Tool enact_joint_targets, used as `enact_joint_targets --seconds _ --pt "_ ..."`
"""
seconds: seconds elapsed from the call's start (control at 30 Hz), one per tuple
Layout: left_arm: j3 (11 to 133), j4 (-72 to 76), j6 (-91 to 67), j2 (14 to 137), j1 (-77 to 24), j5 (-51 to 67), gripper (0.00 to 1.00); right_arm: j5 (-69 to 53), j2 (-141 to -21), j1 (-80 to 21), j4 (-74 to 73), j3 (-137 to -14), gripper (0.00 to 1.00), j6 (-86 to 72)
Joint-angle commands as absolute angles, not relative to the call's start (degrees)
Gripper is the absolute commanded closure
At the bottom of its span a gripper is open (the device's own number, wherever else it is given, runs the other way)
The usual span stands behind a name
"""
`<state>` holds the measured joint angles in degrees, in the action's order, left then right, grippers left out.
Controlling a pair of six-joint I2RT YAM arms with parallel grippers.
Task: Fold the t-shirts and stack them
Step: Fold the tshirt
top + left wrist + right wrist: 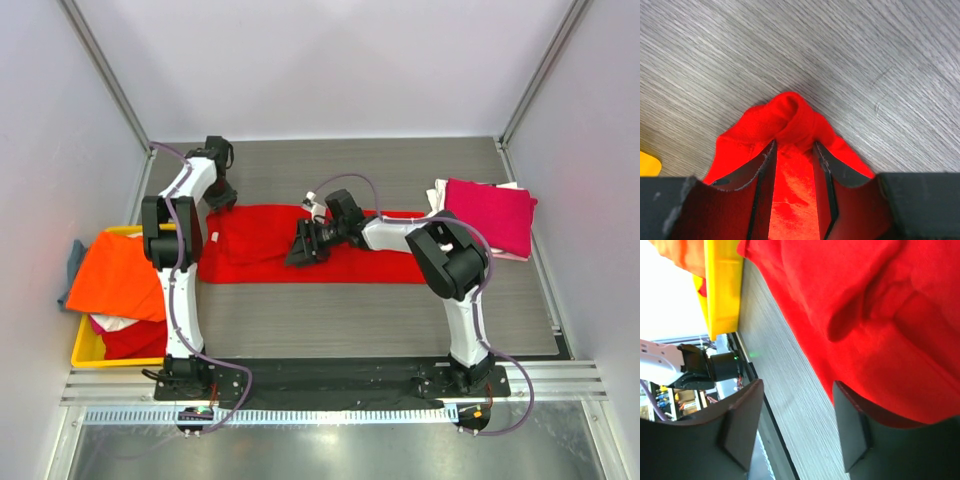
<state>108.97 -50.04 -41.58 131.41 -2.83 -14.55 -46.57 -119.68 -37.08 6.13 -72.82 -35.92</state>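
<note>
Currently the red t-shirt [250,258] is being folded: it lies as a long band across the middle of the table [400,170]. The left gripper [794,146], at the band's ten o'clock corner, is part open around a peak of red cloth. The right gripper [303,245], over the band's middle, has its jaws apart and grips nothing, though cloth lies behind one finger. The folded magenta shirt [490,212] tops the stack at three o'clock; the yellow crate [85,352] sits at nine. Next, I judge, the right gripper needs a hold on an edge so both arms can double the band over.
</note>
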Motion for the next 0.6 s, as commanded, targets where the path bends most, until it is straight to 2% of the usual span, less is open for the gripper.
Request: enact_joint_targets --seconds 0.0,0.17,0.47,0.5,0.53,0.57 --pt "110.13 -49.92 -41.40 132.81 -1.67 -15.65 0.64 -44.75 -113.83 -37.44 6.68 -71.72 0.35 -32.79" --pt "109.69 -49.13 -39.55 129.30 -1.67 -10.74 0.63 -42.46 -113.47 -37.27 5.80 -74.52 0.36 -33.40" --pt "104.43 -48.52 -38.93 116.82 -1.67 -10.02 0.55 -36.57 -116.53 -37.27 1.14 -84.10 0.45 -33.40" --pt "103.54 -48.25 -39.20 115.85 -1.67 -9.32 0.55 -36.30 -117.24 -37.27 1.06 -84.98 0.47 -33.49" --pt "102.49 -47.99 -39.46 113.84 -1.76 -8.10 0.55 -36.30 -118.12 -37.27 0.88 -87.17 0.54 -33.75" --pt "100.39 -47.29 -39.72 113.04 -1.76 -7.74 0.55 -36.65 -120.39 -37.18 0.70 -88.41 0.57 -34.10"
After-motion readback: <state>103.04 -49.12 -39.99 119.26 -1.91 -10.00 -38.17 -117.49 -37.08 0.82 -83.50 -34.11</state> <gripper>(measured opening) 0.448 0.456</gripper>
